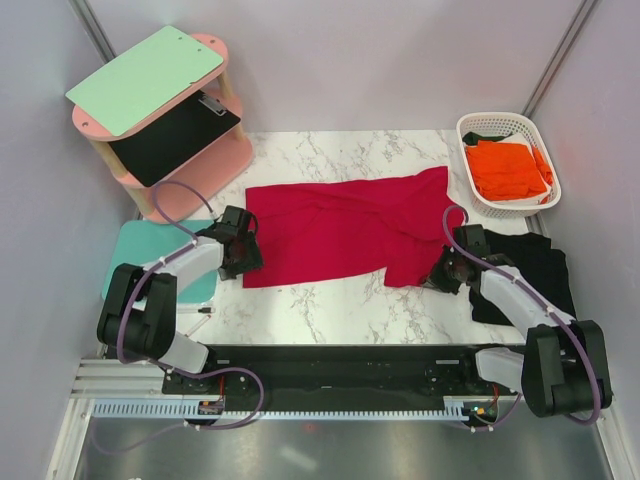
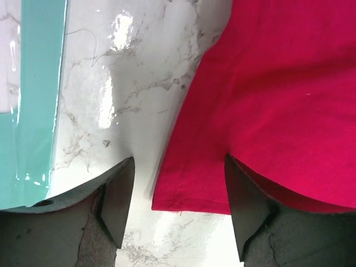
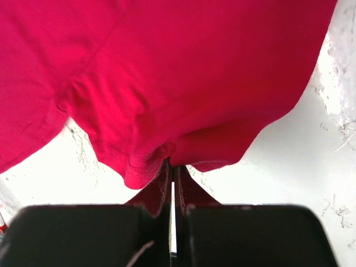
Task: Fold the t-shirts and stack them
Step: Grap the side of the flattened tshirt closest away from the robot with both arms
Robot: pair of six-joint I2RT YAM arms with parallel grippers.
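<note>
Seemingly gripping for a fold: right gripper [image 3: 173, 168] pinched the red shirt [image 1: 340, 225] at its lower-right hem; left gripper [image 2: 178, 167], fingers apart astride the lower-left corner, needed closing.

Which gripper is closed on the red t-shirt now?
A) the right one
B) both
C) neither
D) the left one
A: the right gripper pinches an edge of the red t-shirt, while the left gripper stands open at another corner.

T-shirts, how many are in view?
3: crimson red cloth t-shirt spread mid-table, black cloth t-shirt at the right edge, bright orange cloth t-shirt folded in the white plastic basket; others may hide beneath it.
</note>
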